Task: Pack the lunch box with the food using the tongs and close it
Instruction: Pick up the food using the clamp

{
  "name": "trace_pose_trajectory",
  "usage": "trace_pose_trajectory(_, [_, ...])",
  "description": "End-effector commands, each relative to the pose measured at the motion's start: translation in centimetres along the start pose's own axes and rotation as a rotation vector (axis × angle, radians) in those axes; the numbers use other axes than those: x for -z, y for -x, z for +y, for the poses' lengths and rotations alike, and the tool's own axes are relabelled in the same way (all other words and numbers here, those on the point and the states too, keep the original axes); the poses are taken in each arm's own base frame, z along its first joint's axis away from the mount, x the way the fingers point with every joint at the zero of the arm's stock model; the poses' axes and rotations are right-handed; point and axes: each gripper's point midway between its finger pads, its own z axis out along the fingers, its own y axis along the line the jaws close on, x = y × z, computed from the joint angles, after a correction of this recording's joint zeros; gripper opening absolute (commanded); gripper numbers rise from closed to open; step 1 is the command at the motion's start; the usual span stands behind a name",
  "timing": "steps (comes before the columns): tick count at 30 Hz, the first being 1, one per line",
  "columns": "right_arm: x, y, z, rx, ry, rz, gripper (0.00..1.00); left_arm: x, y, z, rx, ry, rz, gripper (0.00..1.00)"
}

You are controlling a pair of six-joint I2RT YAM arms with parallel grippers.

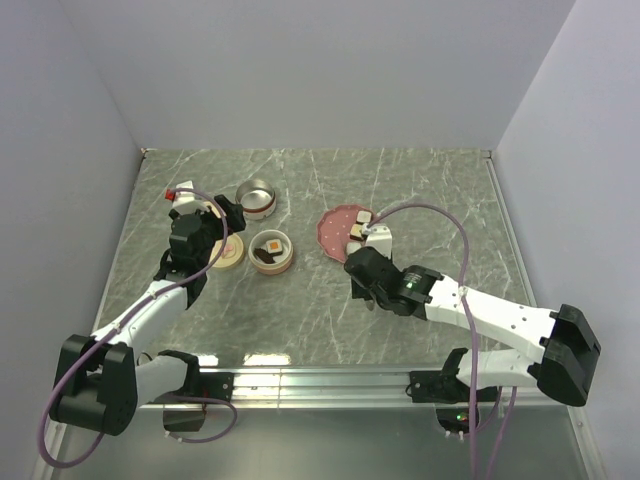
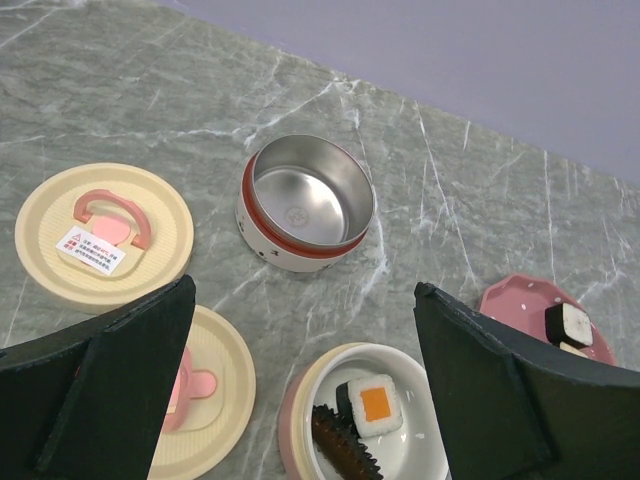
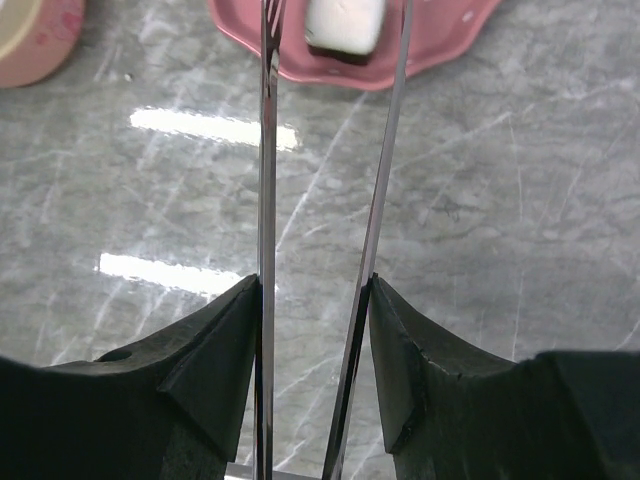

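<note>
While the right tool (image 3: 315, 300) clamps the tongs (image 3: 267, 150) near the pink plate (image 3: 440, 45), left tool (image 2: 305, 290) gapes, released; two lids (image 2: 105, 235); empty steel tin (image 2: 305, 215); bowl (image 2: 415, 455) holds orange-topped piece (image 2: 372, 403), brown piece (image 2: 340, 440).

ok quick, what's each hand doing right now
left hand: open, holding nothing
right hand: closed on the tongs
</note>
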Motion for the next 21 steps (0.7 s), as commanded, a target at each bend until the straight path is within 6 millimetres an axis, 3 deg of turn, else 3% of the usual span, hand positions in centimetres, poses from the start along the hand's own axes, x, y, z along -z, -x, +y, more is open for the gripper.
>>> trace_pose_trajectory(1, [0.4,0.4,-0.7,-0.058,-0.034,-0.042,0.53,0.2,3.2,-1.7,0.026,-0.057,-0.079,0.98])
trace_pose_trajectory(11, [-0.2,-0.4,0.2,-0.05,0.015,-0.025,0.53,0.5,3.5,-1.7,0.031,-0.056,-0.088,0.98])
trace_pose_trajectory(21, [-1.0,-0.7,0.9,-0.024,0.013,-0.004,0.4,0.6,3.6,-1.6,0.032,-0.049,-0.094,0.98])
